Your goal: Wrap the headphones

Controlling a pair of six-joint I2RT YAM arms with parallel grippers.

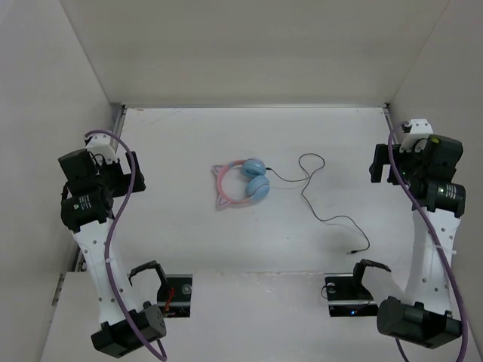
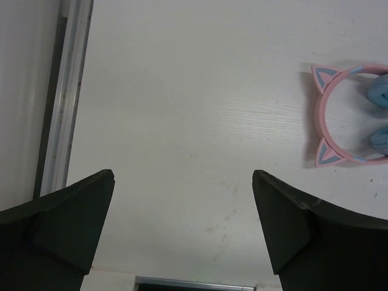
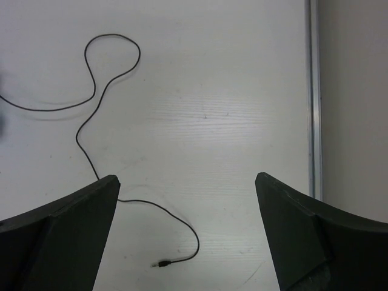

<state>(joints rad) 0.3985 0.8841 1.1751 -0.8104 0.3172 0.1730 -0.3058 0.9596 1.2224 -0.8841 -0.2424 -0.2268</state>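
The headphones [image 1: 243,182] lie flat on the white bench [image 1: 181,143], a little left of the centre in the top view. The pink headband with its two cat ears [image 1: 219,187] is turned to the left, and the two light blue ear cups [image 1: 256,177] are close together on the right side. The thin black cable [image 1: 317,196] goes from the cups to the right, makes one loop, then bends down toward the lower right of the frame. It ends in the plug [image 1: 352,251], which lies on the bench.

The left hand [image 2: 183,176] is opened wide and has hold of nothing; only bare bench is seen between its fingers. In its view the headphones are at the right edge, partly cut off.

The right hand [image 3: 187,177] is also opened wide and has hold of nothing. In its view the cable loop is in the upper left and the plug at the bottom, between the two fingers.
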